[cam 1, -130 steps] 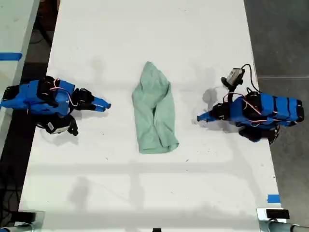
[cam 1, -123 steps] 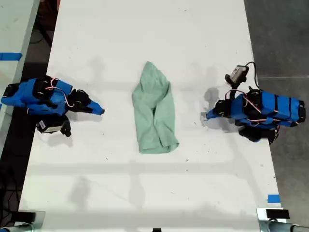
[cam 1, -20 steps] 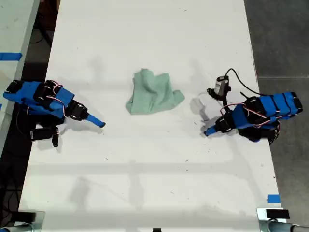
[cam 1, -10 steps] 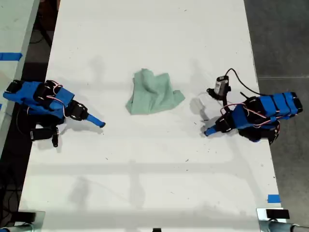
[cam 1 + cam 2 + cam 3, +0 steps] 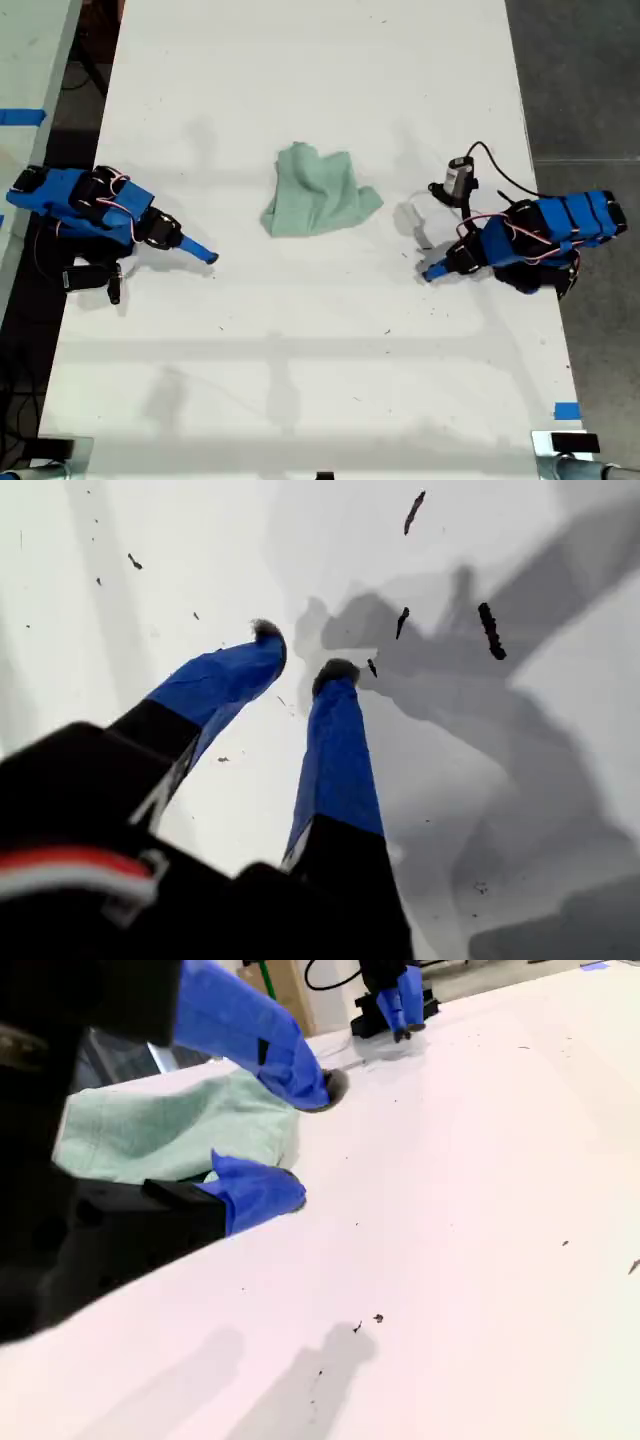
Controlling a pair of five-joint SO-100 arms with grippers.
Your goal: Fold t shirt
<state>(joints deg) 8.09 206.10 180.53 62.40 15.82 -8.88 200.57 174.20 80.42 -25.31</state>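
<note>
The pale mint green t shirt (image 5: 318, 205) lies bunched in a short, wrinkled bundle on the white table (image 5: 300, 380), between the two blue arms. My first gripper (image 5: 428, 272) rests at the exterior view's right, a hand's length from the shirt. In its wrist view my first gripper (image 5: 300, 652) points at bare table, its jaws narrowly apart with nothing between them. My second gripper (image 5: 208, 257) sits at the exterior view's left, also clear of the shirt. In the second wrist view my second gripper (image 5: 295, 1140) stands open and empty, with the t shirt (image 5: 170, 1125) just beyond its fingers.
Blue tape marks (image 5: 566, 410) sit at the table's edge in the exterior view's lower right, and another (image 5: 20, 116) on a side surface at its left. Dark floor borders the table on the exterior view's right. Small dark specks (image 5: 490, 630) dot the table near my first gripper.
Since about six seconds ago the shirt has gone from a long strip to a shorter bundle, and both arms have shifted. Over the last second nothing has moved.
</note>
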